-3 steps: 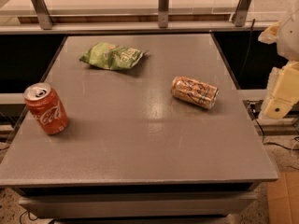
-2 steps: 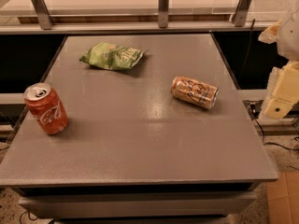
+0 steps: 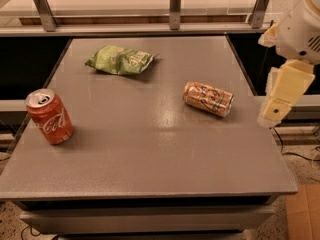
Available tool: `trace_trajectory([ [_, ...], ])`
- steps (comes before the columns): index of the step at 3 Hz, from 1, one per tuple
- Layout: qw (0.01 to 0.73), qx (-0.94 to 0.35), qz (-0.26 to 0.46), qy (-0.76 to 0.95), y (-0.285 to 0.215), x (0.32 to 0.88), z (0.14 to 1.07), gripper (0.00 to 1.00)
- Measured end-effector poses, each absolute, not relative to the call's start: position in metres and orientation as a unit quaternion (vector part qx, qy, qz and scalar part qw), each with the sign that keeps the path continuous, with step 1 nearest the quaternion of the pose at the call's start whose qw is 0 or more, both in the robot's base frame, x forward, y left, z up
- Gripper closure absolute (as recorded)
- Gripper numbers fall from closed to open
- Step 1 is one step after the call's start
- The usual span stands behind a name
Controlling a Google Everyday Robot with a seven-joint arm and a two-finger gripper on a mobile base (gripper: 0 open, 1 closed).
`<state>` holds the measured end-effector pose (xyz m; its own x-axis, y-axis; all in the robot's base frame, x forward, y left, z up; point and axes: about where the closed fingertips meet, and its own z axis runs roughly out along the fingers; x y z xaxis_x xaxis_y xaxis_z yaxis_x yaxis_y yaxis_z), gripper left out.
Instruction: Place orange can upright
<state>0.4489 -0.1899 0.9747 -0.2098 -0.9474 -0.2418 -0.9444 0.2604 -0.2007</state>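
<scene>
The orange can (image 3: 208, 98) lies on its side on the right half of the grey table (image 3: 150, 154). It is pale orange-copper with cream and dark swirls, and its silver top points right. My gripper (image 3: 274, 110) hangs at the right edge of the view on a white and cream arm, just past the table's right edge. It is to the right of the can, apart from it, and holds nothing that I can see.
A red-orange can with white script (image 3: 49, 116) stands upright near the table's left edge. A green chip bag (image 3: 120, 60) lies at the back, left of centre. A metal rail with posts (image 3: 174, 4) runs behind the table. A cardboard box (image 3: 305, 211) sits on the floor at the lower right.
My arm and gripper have shifted slightly left, toward the table's right edge. The cans and the bag have not moved.
</scene>
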Motion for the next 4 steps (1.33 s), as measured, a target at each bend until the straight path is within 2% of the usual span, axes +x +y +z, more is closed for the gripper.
trace_trajectory([
  [2,0.129,-0.614,0.025,0.778,-0.126,0.466,0.943,0.00],
  [4,0.112,-0.596,0.012,0.795,-0.081,0.482,0.902,0.00],
])
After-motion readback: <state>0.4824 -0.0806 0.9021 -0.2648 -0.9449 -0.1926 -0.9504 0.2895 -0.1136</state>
